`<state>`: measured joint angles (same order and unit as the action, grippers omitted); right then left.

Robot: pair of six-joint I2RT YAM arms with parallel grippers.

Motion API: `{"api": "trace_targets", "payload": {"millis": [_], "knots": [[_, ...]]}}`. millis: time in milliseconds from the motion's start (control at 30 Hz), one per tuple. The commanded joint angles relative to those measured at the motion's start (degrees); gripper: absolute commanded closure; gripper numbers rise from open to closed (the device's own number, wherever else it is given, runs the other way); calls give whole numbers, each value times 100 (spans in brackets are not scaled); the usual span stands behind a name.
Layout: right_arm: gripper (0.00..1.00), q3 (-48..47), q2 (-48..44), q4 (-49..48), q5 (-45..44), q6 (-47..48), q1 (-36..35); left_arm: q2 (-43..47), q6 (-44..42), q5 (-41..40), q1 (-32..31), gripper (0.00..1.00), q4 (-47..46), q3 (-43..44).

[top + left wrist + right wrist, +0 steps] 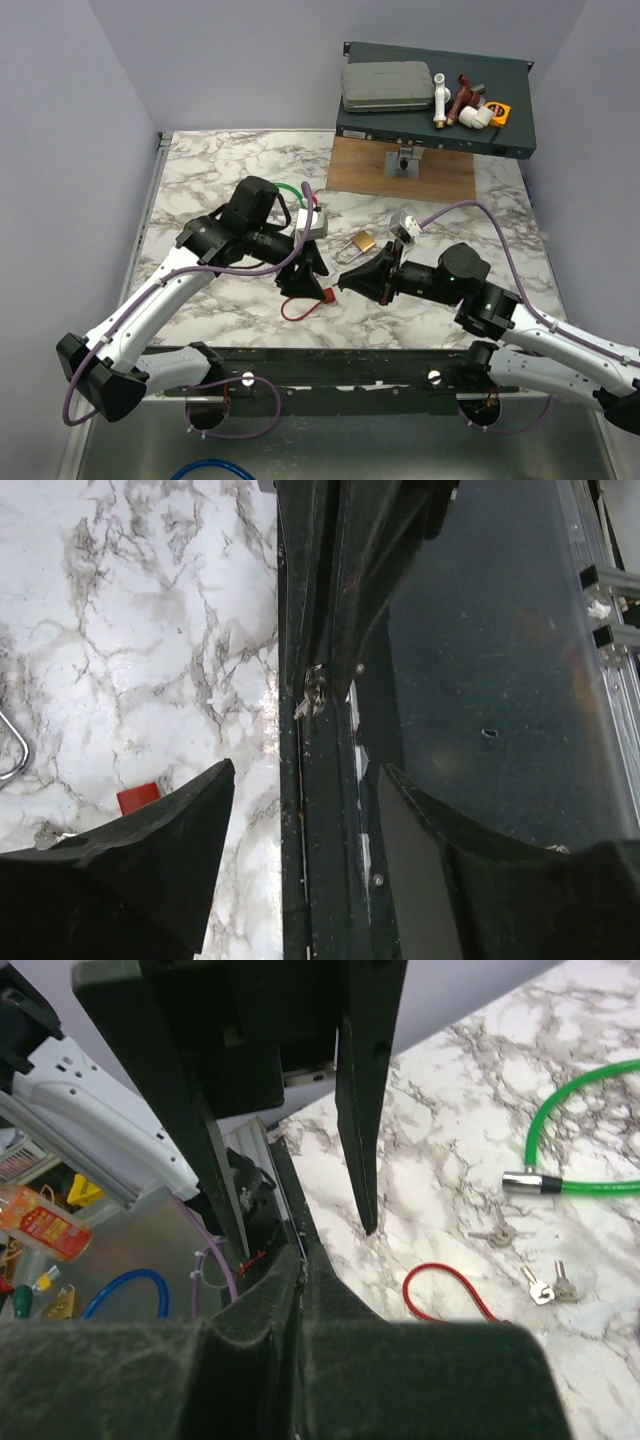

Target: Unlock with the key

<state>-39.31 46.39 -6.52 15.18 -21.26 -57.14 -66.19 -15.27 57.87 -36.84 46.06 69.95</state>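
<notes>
The cable lock's small red body point(328, 295) lies on the marble with its red cord loop point(298, 307) trailing to the front left. The body also shows in the left wrist view point(138, 798), and the cord shows in the right wrist view point(446, 1291). The brass padlock point(363, 242) lies just behind them. My left gripper point(305, 275) hangs open over the cord, its jaws point(307, 770) behind the table's front edge. My right gripper point(342, 282) is shut, its tip just right of the red body. In its own view point(303, 1255) the jaws are pressed together.
A green cable lock point(580, 1125) and loose silver keys point(545, 1285) lie on the marble behind the left gripper. A black rail point(320, 810) runs along the table's front edge. A dark shelf point(420, 130) with a grey case and fittings stands at the back right.
</notes>
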Motion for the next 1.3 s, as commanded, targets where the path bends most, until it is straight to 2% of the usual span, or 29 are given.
{"api": "trace_targets", "payload": {"millis": [0,33,67,100,433,500,633,800,933,1167,1267], "knots": [[99,-103,121,-626,343,-198,21,133,-393,373,3,39,429,-61],[99,-110,165,-660,373,-216,20,142,-398,358,6,40,423,-54],[99,-114,212,-703,408,-243,20,142,-349,-46,6,41,393,-43],[99,-114,245,-752,437,-261,27,150,-291,295,8,42,350,-35],[99,-165,467,-1007,454,-312,20,184,-153,155,6,47,257,23],[99,-160,481,-1075,410,-312,21,186,-143,129,5,52,230,1],[99,-86,557,-1309,421,-377,21,169,-52,88,4,71,158,22],[99,1,651,-1626,472,-423,21,108,-11,155,10,82,157,148],[99,13,655,-1639,547,-401,24,89,-98,107,14,100,214,224],[99,90,525,-1406,695,-352,23,121,-122,-14,278,100,272,282],[90,44,448,-1156,693,-246,26,154,-396,-91,401,100,535,360]]}}
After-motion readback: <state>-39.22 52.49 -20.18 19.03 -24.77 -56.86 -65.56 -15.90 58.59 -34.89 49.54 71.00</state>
